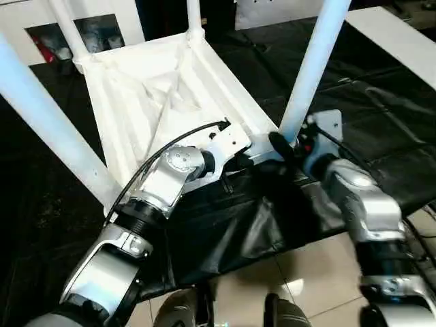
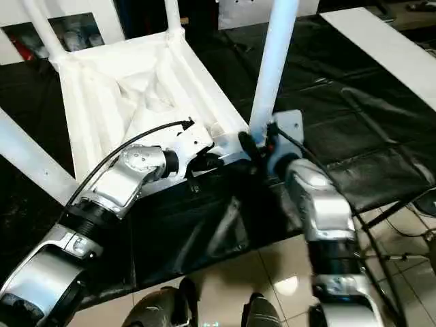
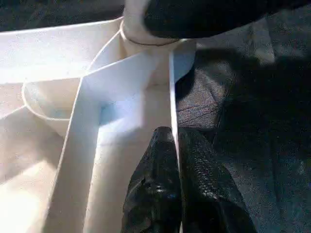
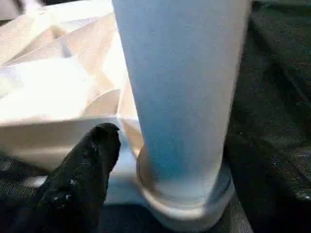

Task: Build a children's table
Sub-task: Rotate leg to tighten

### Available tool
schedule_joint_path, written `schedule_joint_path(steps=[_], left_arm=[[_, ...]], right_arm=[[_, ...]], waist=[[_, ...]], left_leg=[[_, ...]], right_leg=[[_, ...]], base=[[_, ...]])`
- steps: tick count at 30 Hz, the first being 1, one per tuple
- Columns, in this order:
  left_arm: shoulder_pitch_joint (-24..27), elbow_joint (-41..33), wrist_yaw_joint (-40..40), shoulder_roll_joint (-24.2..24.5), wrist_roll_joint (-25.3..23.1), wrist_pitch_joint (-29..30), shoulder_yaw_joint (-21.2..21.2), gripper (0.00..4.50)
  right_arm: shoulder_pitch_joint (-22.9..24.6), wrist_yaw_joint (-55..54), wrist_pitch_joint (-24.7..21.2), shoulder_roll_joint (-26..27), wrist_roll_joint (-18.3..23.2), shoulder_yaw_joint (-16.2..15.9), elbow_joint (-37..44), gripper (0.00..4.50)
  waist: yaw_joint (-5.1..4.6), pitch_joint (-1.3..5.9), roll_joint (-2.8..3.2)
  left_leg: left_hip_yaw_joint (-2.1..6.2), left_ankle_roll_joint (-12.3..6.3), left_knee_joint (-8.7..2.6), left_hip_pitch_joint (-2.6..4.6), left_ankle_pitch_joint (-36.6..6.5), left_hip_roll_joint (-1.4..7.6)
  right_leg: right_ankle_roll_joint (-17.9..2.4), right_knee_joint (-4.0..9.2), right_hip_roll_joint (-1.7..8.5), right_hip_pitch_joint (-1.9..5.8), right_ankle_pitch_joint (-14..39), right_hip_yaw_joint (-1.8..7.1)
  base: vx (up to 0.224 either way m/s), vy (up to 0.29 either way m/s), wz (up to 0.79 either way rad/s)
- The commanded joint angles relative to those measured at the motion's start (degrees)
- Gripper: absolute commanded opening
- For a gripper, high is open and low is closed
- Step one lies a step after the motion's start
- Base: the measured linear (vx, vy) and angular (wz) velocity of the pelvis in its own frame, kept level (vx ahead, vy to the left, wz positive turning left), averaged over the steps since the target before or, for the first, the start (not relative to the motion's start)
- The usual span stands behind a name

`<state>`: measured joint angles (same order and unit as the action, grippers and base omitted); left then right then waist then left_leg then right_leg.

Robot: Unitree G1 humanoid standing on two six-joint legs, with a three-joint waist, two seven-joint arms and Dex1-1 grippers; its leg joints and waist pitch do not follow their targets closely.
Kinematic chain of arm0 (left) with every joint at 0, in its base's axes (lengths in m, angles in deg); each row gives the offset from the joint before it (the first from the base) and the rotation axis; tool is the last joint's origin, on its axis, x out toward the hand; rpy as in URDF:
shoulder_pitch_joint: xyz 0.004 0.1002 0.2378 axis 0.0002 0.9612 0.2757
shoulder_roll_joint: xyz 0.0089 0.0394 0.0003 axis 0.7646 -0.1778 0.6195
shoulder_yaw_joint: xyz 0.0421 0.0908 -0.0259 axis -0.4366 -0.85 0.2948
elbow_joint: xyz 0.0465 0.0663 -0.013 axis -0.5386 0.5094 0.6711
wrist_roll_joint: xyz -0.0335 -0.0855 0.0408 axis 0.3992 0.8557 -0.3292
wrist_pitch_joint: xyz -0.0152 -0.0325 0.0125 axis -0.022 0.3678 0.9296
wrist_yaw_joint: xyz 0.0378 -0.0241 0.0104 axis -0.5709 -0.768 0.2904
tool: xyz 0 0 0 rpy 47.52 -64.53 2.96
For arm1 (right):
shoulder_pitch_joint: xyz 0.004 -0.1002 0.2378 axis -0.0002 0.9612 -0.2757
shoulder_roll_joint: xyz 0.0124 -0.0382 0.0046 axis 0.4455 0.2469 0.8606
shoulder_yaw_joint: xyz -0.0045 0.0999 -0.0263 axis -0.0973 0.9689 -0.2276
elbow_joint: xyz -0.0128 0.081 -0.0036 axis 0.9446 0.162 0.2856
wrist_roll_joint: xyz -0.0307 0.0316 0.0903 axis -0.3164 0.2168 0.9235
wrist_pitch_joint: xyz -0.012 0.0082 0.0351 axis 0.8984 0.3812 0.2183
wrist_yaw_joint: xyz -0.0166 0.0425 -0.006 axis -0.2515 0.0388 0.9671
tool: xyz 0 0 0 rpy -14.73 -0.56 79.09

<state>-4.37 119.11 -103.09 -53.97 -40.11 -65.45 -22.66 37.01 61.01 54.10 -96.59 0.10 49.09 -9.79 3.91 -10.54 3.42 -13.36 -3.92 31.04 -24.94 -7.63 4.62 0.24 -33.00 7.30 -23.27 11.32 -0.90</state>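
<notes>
The white children's table (image 1: 146, 95) lies upside down on the black-covered worktable (image 1: 381, 116), ribbed underside up. Its legs stand in the corner sockets: a near-left leg (image 1: 48, 126), a near-right leg (image 1: 313, 61) and two far legs (image 1: 66, 24) (image 1: 194, 15). My left gripper (image 3: 175, 141) is shut on the thin rim wall of the top (image 3: 171, 87), just short of the near-right corner socket. My right gripper (image 1: 283, 146) sits at the base of the near-right leg (image 4: 180, 87), right above its socket (image 4: 187, 206).
The black cover (image 1: 231, 225) hangs loose over the worktable's near edge, with tiled floor (image 1: 306, 266) below. A white board (image 1: 402, 37) lies at the far right. White furniture (image 1: 30, 17) stands behind the table at the far left.
</notes>
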Motion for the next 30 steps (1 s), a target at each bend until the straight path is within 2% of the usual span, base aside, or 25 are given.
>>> schedule_joint_path(steps=[1, 3, 4, 6, 7, 8, 10, 11, 12, 15, 17, 18, 19, 20, 21, 22, 23, 27, 28, 29, 30], left_arm=[[1.5, 1.8, -1.9, 1.1, -0.3, -2.9, -0.5, 0.00], [2.1, 2.1, -5.2, 2.3, 0.7, -5.1, -0.5, 0.00], [2.3, 2.1, -6.8, 2.9, 1.3, -6.1, -0.7, 0.00], [2.5, 2.2, -7.6, 3.2, 1.5, -6.8, -0.8, 0.00], [2.8, 2.2, -9.9, 4.2, 2.1, -8.9, -1.0, 0.00], [2.8, 2.3, -11.0, 4.7, 2.3, -9.8, -1.0, 0.00], [2.8, 2.6, -12.1, 5.2, 2.5, -11.1, -1.1, 0.00], [2.8, 2.9, -14.1, 6.0, 2.7, -12.9, -1.4, 0.00], [3.0, 2.8, -16.7, 6.8, 3.2, -14.2, -1.8, 0.00], [3.4, 2.6, -21.4, 8.1, 4.1, -16.7, -2.6, 0.00], [3.7, 2.4, -24.0, 8.6, 4.5, -18.4, -3.2, 0.00], [4.2, 1.6, -26.2, 9.1, 5.0, -19.0, -3.7, 0.00], [4.4, 1.3, -27.1, 9.2, 5.2, -19.2, -3.9, 0.00], [4.9, 0.5, -28.7, 9.5, 5.7, -19.4, -4.2, 0.00], [4.9, 0.4, -28.9, 9.6, 5.8, -19.4, -4.3, 0.00], [5.2, -0.2, -29.9, 9.8, 6.1, -19.4, -4.5, 0.00], [5.7, -1.1, -31.5, 10.4, 6.3, -19.8, -5.1, 0.00], [5.7, -0.8, -33.6, 11.0, 6.7, -21.2, -5.2, 0.00], [5.7, -0.8, -33.8, 11.0, 6.7, -21.3, -5.1, 0.00], [5.6, -0.6, -34.4, 11.1, 6.8, -21.6, -5.0, 0.00], [5.6, -0.6, -34.4, 11.1, 6.8, -21.6, -5.0, 0.00]], right_arm=[[1.3, 3.8, -0.1, -1.6, 1.2, 0.7, 1.0, 4.01], [1.8, 8.3, 1.2, -4.7, 2.1, 1.2, 0.9, 4.05], [1.9, 10.3, 1.9, -6.1, 2.5, 1.2, 0.7, 4.22], [2.1, 11.8, 2.6, -7.0, 2.6, 1.0, 0.6, 4.44], [2.6, 16.0, 4.2, -9.4, 3.0, 0.4, 0.6, 4.48], [3.0, 18.8, 4.8, -10.9, 3.5, 0.1, 0.9, 4.48], [3.1, 21.0, 5.1, -12.0, 4.0, -0.1, 0.9, 4.48], [3.0, 23.7, 5.1, -13.3, 4.7, -0.1, 0.8, 4.48], [2.9, 26.3, 5.5, -14.5, 4.9, -0.6, 0.5, 4.48], [2.7, 31.5, 6.5, -16.7, 5.4, -1.6, 0.1, 4.48], [2.5, 35.6, 7.5, -17.9, 6.0, -2.5, -0.1, 4.48], [2.3, 38.0, 8.2, -18.7, 6.1, -3.4, -0.6, 4.48], [2.2, 38.9, 8.6, -19.0, 6.1, -3.7, -0.8, 4.21], [1.9, 40.7, 8.8, -19.5, 6.2, -4.3, -1.3, 4.21], [1.9, 41.0, 8.9, -19.6, 6.2, -4.4, -1.3, 4.13], [1.6, 42.1, 8.6, -19.8, 6.5, -4.7, -1.6, 4.13], [1.0, 44.8, 7.1, -20.2, 7.3, -5.5, -2.0, 3.94], [0.3, 48.4, 6.5, -20.8, 7.7, -6.7, -2.7, 3.61], [0.2, 48.8, 6.3, -20.8, 7.8, -6.8, -2.7, 3.50], [-0.1, 49.8, 6.2, -20.8, 8.0, -7.1, -2.9, 3.39], [-0.1, 49.8, 6.2, -20.8, 8.0, -7.1, -2.9, 3.39]], waist=[[0.20, 4.62, -1.46], [0.10, 4.83, -1.42], [0.08, 5.05, -1.49], [0.00, 5.05, -1.55], [0.04, 5.10, -1.59], [0.12, 5.16, -1.67], [0.44, 5.26, -1.47], [0.40, 5.42, -1.53], [0.62, 5.56, -1.25], [0.91, 5.92, -1.03], [1.21, 6.07, -1.02], [1.26, 6.11, -1.11], [1.28, 6.10, -1.24], [1.34, 6.05, -1.17], [1.35, 6.08, -1.33], [1.41, 5.92, -1.23], [1.40, 5.81, -1.22], [1.62, 5.45, -1.15], [1.53, 5.39, -1.21], [1.53, 5.38, -1.56], [1.59, 5.42, -1.46]], left_leg=[[5.32, 2.12, -4.55, 3.57, -25.4, 8.44], [5.04, 1.79, -4.81, 3.47, -24.3, 8.42], [4.79, 1.28, -4.68, 3.56, -23.8, 8.30], [4.62, -0.15, -4.44, 3.27, -22.0, 8.27], [4.50, -1.01, -4.18, 3.30, -21.5, 8.17], [4.37, -2.03, -3.89, 3.18, -20.4, 8.21], [4.11, -3.64, -3.67, 3.36, -18.0, 8.30], [4.06, -4.54, -3.63, 3.06, -16.1, 8.34], [3.90, -4.95, -3.64, 3.20, -15.7, 8.44], [3.70, -5.80, -3.27, 3.27, -14.1, 8.49], [3.39, -6.31, -2.97, 3.50, -12.4, 8.52], [3.38, -6.79, -2.81, 3.33, -11.5, 8.57], [3.38, -7.33, -2.70, 3.18, -10.8, 8.55], [3.42, -7.57, -2.71, 3.14, -10.9, 8.58], [3.42, -7.52, -2.72, 3.18, -11.2, 8.60], [3.52, -7.18, -2.85, 3.15, -12.1, 8.72], [3.55, -6.56, -2.98, 3.23, -13.5, 8.73], [3.64, -3.22, -3.60, 3.58, -18.7, 8.92], [3.82, -2.16, -3.74, 3.38, -19.9, 8.94], [3.76, -1.47, -3.83, 3.60, -20.6, 8.96], [3.85, -1.20, -3.77, 3.58, -20.6, 9.00]], right_leg=[[-9.2, 4.59, 4.52, 0.29, 17.9, 2.40], [-10.0, 4.09, 3.82, 0.34, 15.3, 2.02], [-10.9, 3.96, 3.73, 0.45, 13.5, 1.90], [-12.1, 3.81, 3.88, 0.63, 11.7, 1.91], [-12.7, 3.90, 3.98, 0.63, 11.9, 1.88], [-13.1, 3.88, 4.18, 0.93, 11.4, 1.97], [-14.0, 3.71, 3.90, 0.86, 9.5, 1.85], [-14.8, 3.24, 3.61, 1.15, 7.5, 1.54], [-15.5, 2.94, 3.38, 1.11, 6.5, 1.25], [-16.7, 2.27, 3.20, 1.16, 2.9, 0.81], [-17.5, 1.88, 3.13, 1.11, -0.3, 0.63], [-17.9, 1.59, 3.27, 1.28, -1.7, 0.55], [-18.1, 1.47, 3.35, 1.39, -2.2, 0.47], [-18.2, 1.50, 3.41, 1.37, -1.6, 0.46], [-18.3, 1.54, 3.45, 1.45, -1.1, 0.42], [-18.2, 1.70, 3.50, 1.43, 0.7, 0.48], [-18.1, 1.87, 3.48, 1.41, 2.9, 0.50], [-17.2, 2.40, 3.45, 0.98, 9.2, 0.67], [-17.0, 2.43, 3.68, 1.18, 10.7, 0.72], [-16.7, 2.60, 3.71, 0.98, 11.5, 0.78], [-16.7, 2.50, 3.83, 0.99, 11.6, 0.83]], base=[[0.000, 0.000, 0.00], [0.000, 0.000, 0.00], [0.000, 0.000, 0.00], [0.000, 0.000, 0.00], [0.000, 0.000, 0.00], [0.000, 0.000, 0.00], [0.000, 0.000, 0.00], [0.000, 0.000, 0.00], [0.000, 0.000, 0.00], [0.000, 0.000, 0.00], [0.000, 0.000, 0.00], [0.000, 0.000, 0.00], [0.000, 0.000, 0.00], [0.000, 0.000, 0.00], [0.000, 0.000, 0.00], [0.000, 0.000, 0.00], [0.000, 0.000, 0.00], [0.000, 0.000, 0.00], [0.000, 0.000, 0.00], [0.000, 0.000, 0.00], [0.000, 0.000, 0.00]])
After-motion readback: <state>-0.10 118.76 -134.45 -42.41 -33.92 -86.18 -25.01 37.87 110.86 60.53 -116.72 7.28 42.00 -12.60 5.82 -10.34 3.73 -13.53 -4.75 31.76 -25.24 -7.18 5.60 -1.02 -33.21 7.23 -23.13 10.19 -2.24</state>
